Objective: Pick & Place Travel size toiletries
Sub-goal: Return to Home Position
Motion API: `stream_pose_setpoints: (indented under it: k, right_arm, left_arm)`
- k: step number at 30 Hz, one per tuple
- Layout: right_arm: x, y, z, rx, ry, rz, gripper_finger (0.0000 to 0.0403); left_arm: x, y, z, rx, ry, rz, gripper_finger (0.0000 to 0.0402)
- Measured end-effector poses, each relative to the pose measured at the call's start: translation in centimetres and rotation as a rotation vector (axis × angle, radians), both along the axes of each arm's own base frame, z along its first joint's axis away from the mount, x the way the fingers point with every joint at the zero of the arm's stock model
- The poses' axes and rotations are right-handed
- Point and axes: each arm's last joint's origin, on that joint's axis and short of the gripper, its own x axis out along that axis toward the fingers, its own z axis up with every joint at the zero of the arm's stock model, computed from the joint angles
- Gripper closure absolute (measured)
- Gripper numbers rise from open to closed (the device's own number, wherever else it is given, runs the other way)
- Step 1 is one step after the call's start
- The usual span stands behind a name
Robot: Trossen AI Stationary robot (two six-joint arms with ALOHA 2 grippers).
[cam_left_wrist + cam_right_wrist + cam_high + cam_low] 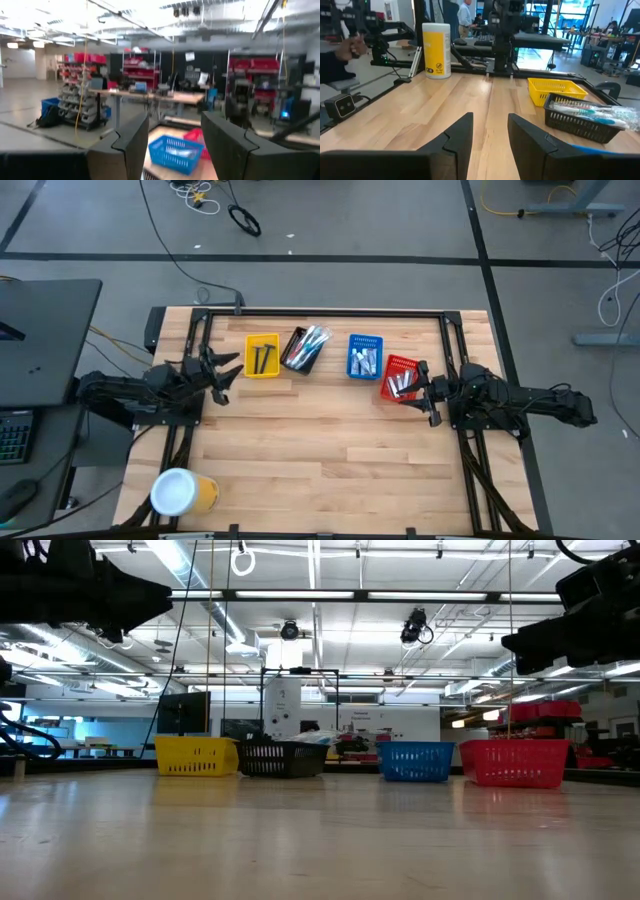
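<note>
Four mesh baskets stand in a row on the far half of the table. The yellow basket (262, 355) holds dark razors, the black basket (306, 348) blue-white toothbrushes (590, 111), the blue basket (364, 356) small white tubes, and the red basket (400, 377) silvery sachets. My left gripper (228, 377) hovers open and empty left of the yellow basket, above the table. My right gripper (425, 392) hovers open and empty above the red basket's near part. In the wrist views both pairs of fingers (130, 145) (462, 132) stand apart with nothing between them.
A big yellow cup with a white lid (180, 492) stands near the table's near left corner. A black metal frame (320, 313) runs along the far edge and down both sides. The bare wood in the middle and near part (330, 460) is free room.
</note>
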Motion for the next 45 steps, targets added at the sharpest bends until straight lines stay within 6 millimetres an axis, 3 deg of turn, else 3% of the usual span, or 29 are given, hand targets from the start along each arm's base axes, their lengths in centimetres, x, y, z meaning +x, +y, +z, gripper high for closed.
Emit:
stream_pose_setpoints:
  k: [8, 30, 45]
  right_arm:
    - [0.0, 0.0, 0.1, 0.001, -0.015, 0.003, 0.0272]
    - [0.0, -0.2, -0.5, 0.058, 0.057, -0.094, 0.0272]
    - [0.0, -0.2, -0.5, 0.03, 0.053, -0.092, 0.0272]
  left_arm:
    - [0.5, -0.2, -2.1, 0.027, 0.229, -0.056, 0.0213]
    - [0.5, -0.2, -2.2, 0.013, 0.234, -0.056, 0.0213]
    - [0.5, -0.2, -2.1, 0.177, 0.29, -0.021, 0.0213]
